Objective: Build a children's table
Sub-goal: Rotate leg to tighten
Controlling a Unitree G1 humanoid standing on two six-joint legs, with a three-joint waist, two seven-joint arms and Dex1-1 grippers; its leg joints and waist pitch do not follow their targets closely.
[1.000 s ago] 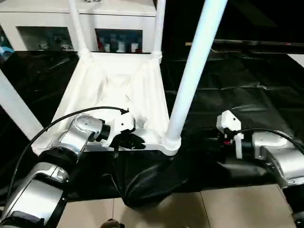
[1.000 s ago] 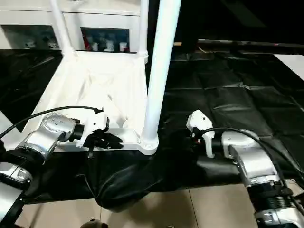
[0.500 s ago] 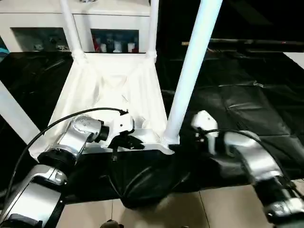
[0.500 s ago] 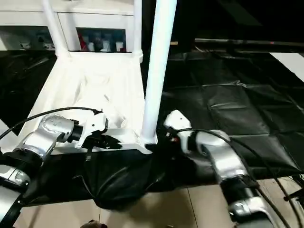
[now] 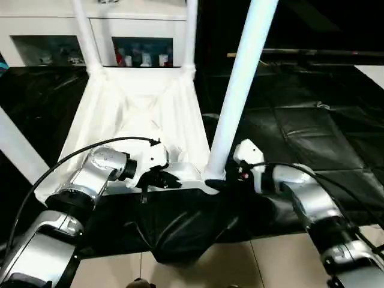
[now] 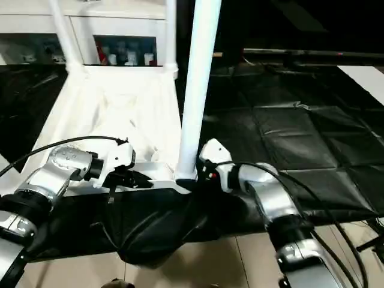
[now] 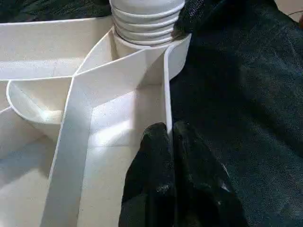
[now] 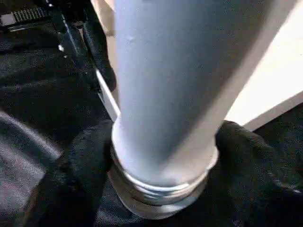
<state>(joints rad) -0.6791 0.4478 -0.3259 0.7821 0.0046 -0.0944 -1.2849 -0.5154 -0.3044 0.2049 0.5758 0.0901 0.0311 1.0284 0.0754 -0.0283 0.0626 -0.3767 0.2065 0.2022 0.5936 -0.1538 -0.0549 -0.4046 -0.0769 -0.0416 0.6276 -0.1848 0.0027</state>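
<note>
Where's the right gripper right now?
In the left eye view the right gripper is at the foot of the near-right leg, one finger either side of it where it enters the tabletop corner socket.

So colour-wise it's basically a two-tone scene from where I'm driving. The children's table (image 5: 141,114) is plain white plastic all over, ribs and corner sockets included, and the leg (image 5: 240,90) nearest me reads white with a faint bluish tint, with ridged rings at its base. Everything sits on a glossy black sheet (image 5: 312,126) that's creased into squares. My forearms are brushed silver with black cables, each with a white wrist housing; the left hand (image 7: 173,142) and the right hand (image 8: 163,142) both have matte black fingers. The cabinet (image 5: 138,24) at the back is white with dark glass doors, and the floor (image 5: 198,270) is beige tile.
</note>
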